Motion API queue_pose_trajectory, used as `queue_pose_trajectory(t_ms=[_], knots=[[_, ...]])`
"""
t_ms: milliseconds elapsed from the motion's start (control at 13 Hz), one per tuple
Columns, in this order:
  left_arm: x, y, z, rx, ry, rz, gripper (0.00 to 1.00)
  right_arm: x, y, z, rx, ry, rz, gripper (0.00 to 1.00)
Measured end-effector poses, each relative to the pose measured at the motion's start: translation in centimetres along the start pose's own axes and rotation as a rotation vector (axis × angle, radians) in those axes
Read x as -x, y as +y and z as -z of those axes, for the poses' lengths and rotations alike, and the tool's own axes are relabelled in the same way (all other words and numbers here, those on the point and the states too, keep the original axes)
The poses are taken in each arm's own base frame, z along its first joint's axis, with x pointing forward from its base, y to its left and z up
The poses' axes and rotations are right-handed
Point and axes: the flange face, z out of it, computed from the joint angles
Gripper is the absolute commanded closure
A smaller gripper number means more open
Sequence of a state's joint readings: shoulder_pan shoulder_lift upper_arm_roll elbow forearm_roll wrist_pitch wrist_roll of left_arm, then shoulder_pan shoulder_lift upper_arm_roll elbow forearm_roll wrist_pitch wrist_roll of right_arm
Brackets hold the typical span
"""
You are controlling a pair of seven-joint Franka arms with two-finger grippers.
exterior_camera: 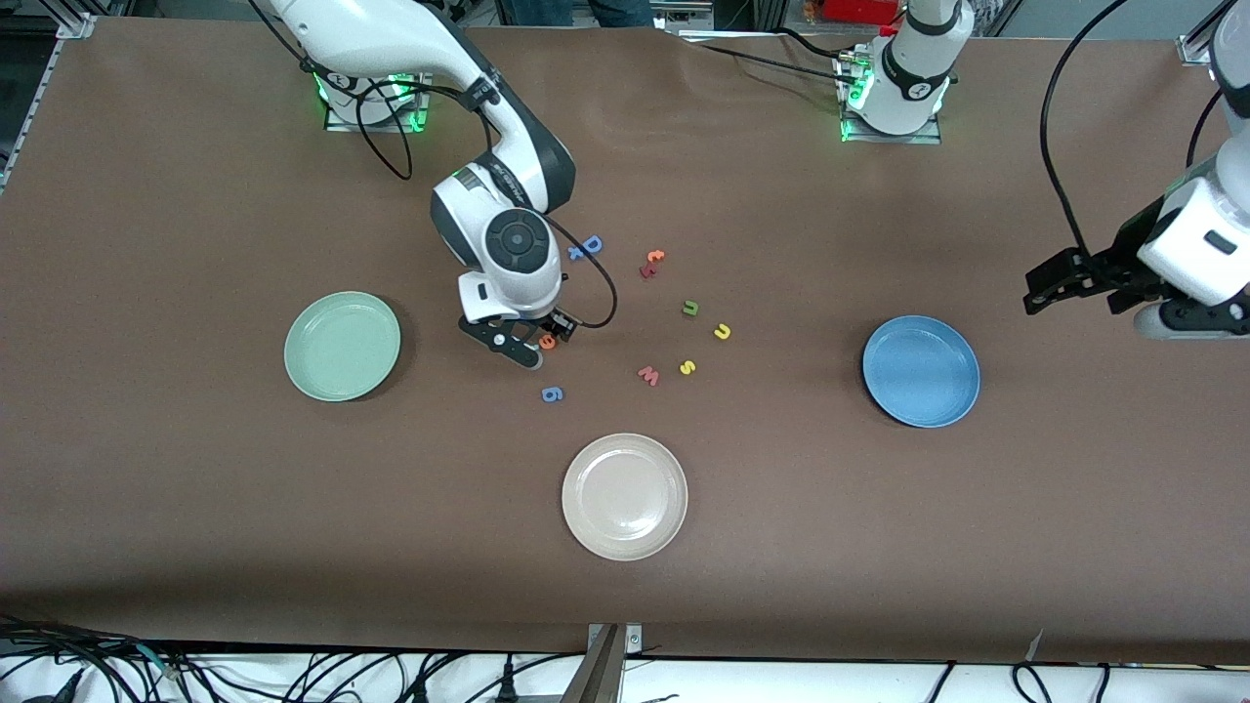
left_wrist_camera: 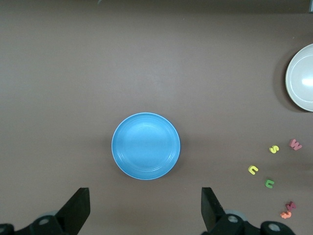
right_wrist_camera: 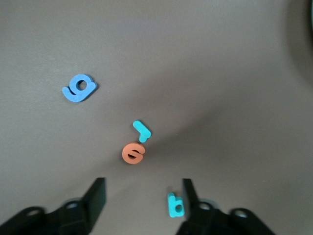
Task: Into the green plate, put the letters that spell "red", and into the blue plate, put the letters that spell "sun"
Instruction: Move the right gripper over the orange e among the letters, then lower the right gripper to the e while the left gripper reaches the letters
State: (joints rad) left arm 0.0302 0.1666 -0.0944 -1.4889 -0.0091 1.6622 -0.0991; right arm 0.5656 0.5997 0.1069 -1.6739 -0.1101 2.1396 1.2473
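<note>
Green plate [exterior_camera: 342, 346] sitting empty toward right arm's end of table; blue plate [exterior_camera: 921, 370] empty toward left arm's end; beige plate [exterior_camera: 624, 496] empty, nearest front camera. Right gripper [exterior_camera: 532, 349] hanging low over orange "e" [right_wrist_camera: 133, 153], teal "r" [right_wrist_camera: 142, 130] and teal "d" [right_wrist_camera: 175, 205], fingers parted, gripping nothing. Yellow "s" [exterior_camera: 687, 367], yellow "u" [exterior_camera: 722, 332] and green "u" [exterior_camera: 690, 309] lying on table between plates. Left gripper [left_wrist_camera: 144, 208] waiting spread wide above table near blue plate.

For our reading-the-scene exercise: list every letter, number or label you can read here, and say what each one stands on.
"D": blue foam capital, on the table.
"6": blue foam piece, on the table.
"w": pink-red foam letter, on the table.
"s": yellow foam letter, on the table.
Round badges on the arm bases: too small to read.
</note>
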Motion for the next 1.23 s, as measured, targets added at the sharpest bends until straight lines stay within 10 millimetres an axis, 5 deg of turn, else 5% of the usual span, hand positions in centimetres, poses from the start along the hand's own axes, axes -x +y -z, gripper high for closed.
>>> queue_pose_trajectory(t_ms=[231,462,923,1231], knots=[[-2.6,0.5,-3.8,0.010,0.027,-0.005,0.00,-0.4,-0.5,-1.8,-0.027,0.009,-0.088,0.36],[-3.5,3.2,-6.5,0.036,0.026,-0.038,0.00,-0.9,-0.8,-3.6,-0.045,0.010,-0.151,0.38],[-1.2,12.8,-15.5,0.065,-0.031,-0.165,0.00,-0.9,-1.1,-6.1,-0.052,0.005,-0.208,0.40],[0.2,18.0,-19.3,0.059,-0.076,-0.258,0.01,-0.8,-1.0,-6.5,-0.039,0.001,-0.212,0.40]])
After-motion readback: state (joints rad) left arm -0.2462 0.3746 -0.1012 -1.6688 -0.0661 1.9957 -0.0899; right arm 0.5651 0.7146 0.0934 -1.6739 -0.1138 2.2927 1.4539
